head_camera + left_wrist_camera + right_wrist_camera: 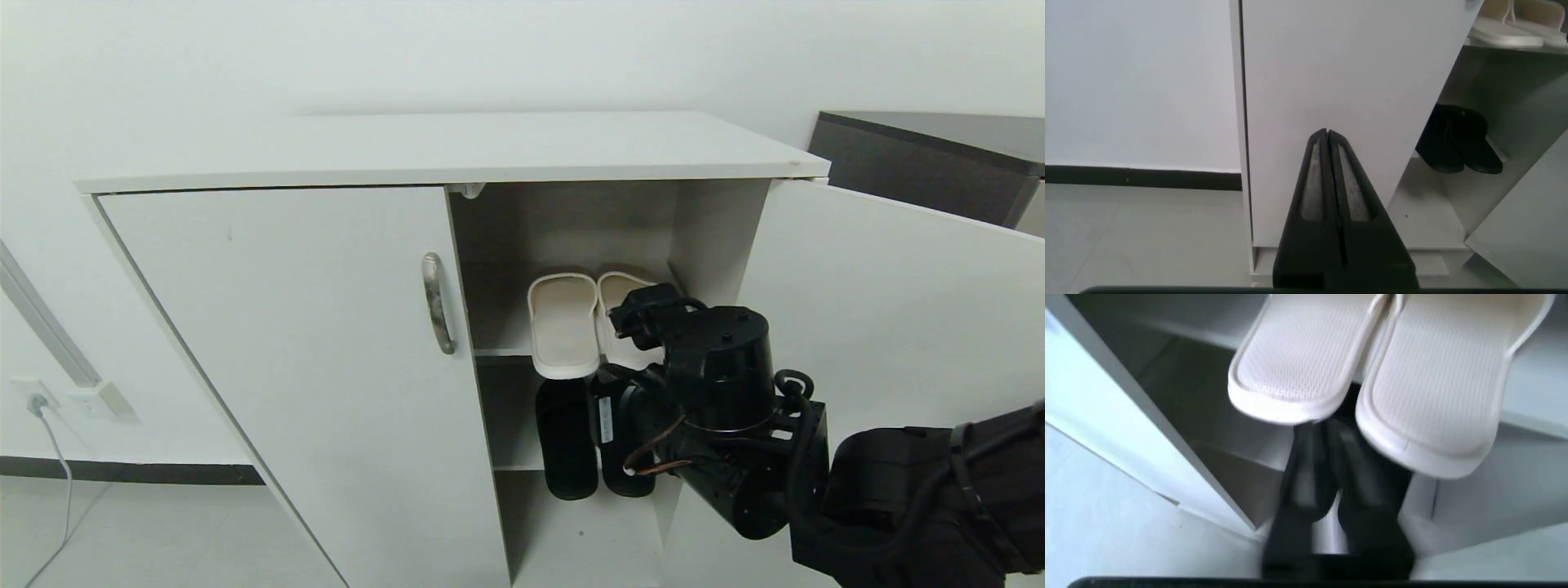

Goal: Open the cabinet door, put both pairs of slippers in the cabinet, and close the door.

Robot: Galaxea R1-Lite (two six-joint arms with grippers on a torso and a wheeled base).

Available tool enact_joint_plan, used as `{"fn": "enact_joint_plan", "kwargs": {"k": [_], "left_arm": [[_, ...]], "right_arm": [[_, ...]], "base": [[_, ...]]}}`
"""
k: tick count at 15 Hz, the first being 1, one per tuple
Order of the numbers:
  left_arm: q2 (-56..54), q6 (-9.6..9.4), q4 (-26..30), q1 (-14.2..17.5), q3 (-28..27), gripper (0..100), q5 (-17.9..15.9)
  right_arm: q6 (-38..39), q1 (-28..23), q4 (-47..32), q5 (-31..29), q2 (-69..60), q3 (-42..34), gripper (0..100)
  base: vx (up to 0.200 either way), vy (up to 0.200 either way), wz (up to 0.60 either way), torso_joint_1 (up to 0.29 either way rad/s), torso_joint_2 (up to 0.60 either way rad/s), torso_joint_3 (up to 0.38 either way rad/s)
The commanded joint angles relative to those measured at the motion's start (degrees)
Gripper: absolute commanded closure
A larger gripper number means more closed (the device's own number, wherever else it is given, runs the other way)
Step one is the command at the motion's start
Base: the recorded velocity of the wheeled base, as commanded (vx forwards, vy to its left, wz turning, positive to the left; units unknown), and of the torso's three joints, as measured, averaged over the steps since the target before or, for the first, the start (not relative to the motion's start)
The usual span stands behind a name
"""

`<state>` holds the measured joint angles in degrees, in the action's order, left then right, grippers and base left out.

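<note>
The white cabinet (pixel 457 147) has its right door (pixel 890 327) swung open and its left door (pixel 277 343) closed. A pair of white slippers (pixel 563 327) (pixel 1315 359) lies on the upper shelf, heels overhanging the shelf edge. A black pair (pixel 567 441) (pixel 1458 143) sits on the shelf below. My right gripper (pixel 608 408) (pixel 1335 449) is in the opening just under the white pair's heels, open by a narrow gap and holding nothing. My left gripper (pixel 1326 139) is shut and empty, pointing at the closed left door (pixel 1355 98).
The left door carries a metal handle (pixel 438 304). A dark cabinet (pixel 939 155) stands at the back right, behind the open door. A wall socket with a cable (pixel 37 403) is low on the left wall. Bare floor (pixel 1143 237) lies to the left.
</note>
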<state>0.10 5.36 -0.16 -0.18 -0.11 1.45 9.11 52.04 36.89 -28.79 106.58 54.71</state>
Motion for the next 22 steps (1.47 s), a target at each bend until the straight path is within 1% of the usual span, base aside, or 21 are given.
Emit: {"fn": "enact_joint_plan", "kwargs": {"k": [1, 11, 22], "left_arm": [[0.08, 0.00, -0.02, 0.01, 0.02, 100, -0.04], [0.08, 0.00, -0.02, 0.01, 0.02, 100, -0.22], [0.08, 0.00, -0.02, 0.01, 0.02, 100, -0.22]], "right_arm": [[0.03, 0.08, 0.03, 0.05, 0.73, -0.22, 100], [0.12, 0.78, 0.03, -0.56, 1.00, -0.31, 100], [0.21, 1.13, 0.03, -0.65, 1.26, -0.75, 100]], "base": [[0.000, 0.000, 0.00, 0.000, 0.00, 0.000], [0.000, 0.000, 0.00, 0.000, 0.00, 0.000], [-0.200, 0.000, 0.00, 0.003, 0.00, 0.001]]}}
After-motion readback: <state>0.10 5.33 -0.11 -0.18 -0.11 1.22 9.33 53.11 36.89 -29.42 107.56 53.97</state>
